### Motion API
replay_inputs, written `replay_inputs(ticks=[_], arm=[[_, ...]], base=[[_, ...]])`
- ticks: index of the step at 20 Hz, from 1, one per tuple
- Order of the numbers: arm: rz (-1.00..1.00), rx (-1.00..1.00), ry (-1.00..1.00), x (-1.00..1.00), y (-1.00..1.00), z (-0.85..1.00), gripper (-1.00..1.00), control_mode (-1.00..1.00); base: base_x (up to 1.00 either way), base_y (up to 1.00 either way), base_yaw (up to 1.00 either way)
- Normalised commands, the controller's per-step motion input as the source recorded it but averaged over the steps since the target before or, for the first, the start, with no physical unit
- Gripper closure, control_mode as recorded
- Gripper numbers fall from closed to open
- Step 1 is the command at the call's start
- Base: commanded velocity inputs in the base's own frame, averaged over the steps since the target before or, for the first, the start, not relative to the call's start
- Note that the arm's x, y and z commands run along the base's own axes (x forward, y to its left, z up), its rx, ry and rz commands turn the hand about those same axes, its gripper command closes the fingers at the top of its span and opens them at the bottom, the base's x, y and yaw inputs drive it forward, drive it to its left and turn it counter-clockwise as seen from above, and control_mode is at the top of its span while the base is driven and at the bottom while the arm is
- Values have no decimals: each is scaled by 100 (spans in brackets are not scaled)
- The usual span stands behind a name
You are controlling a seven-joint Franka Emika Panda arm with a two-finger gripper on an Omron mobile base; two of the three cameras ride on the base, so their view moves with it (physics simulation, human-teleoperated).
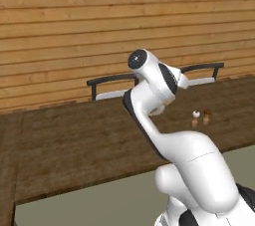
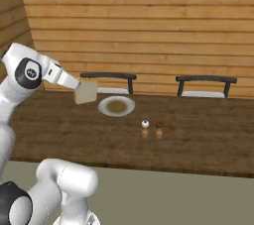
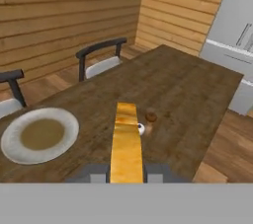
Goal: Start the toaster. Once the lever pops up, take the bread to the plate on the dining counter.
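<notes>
Hand view: the gripper [image 3: 126,174] is clamped on the bread [image 3: 126,144] — a golden-tan slice seen edge-on, held in the air above the dining counter [image 3: 188,90], just beside the plate [image 3: 15,149] — pale rim, brownish centre.

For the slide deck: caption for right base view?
Gripper carries bread toward the plate on the dining counter.

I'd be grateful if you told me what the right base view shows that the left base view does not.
Right base view: the gripper shut on the bread, held above the counter just left of the plate.

Left base view: the counter's left end, where it meets the floor.

Both: the arm, two chairs behind the counter, two small shakers on it, and the plank wall.
</notes>
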Motion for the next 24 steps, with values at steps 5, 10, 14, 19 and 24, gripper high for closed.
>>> replay_inputs(ticks=[5, 10, 14, 19, 24], arm=[[2, -6, 15, 64, -18, -29, 100, -100], [12, -8, 21, 68, -7, -34, 100, -100], [16, -9, 23, 69, -6, -37, 100, -100], [15, -8, 16, 55, -16, -44, 100, -100], [10, -8, 13, 42, -27, -41, 100, -100]], base=[[0, 0, 0], [0, 0, 0], [0, 0, 0], [0, 0, 0], [0, 0, 0]])
